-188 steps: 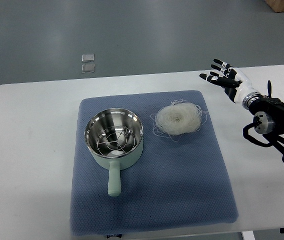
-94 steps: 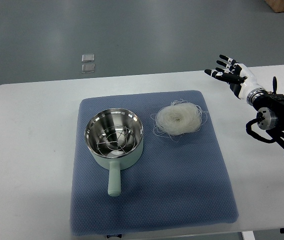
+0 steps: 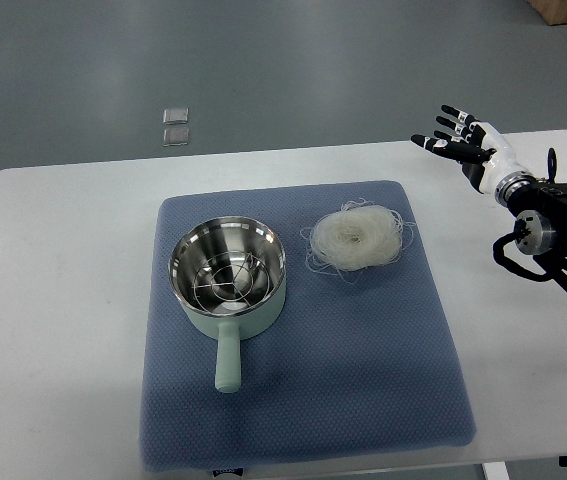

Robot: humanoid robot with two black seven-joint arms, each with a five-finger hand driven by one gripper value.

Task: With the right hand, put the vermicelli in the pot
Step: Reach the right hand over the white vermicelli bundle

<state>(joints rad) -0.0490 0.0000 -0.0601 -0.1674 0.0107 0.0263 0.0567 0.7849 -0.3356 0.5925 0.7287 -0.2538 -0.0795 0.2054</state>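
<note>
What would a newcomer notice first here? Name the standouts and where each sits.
The mint-green pot with its shiny steel inside stands on the left half of the blue mat, handle pointing toward the camera. Right of it on the mat lies a white nest of vermicelli, apart from the pot. At the table's far right corner hovers the right hand, fingers spread, holding nothing.

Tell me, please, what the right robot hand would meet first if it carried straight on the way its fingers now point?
Probably nothing on the table: the right robot hand, open, points toward the picture's upper left, past the table's far edge. The vermicelli lies below that line, though depth is unclear.
</note>
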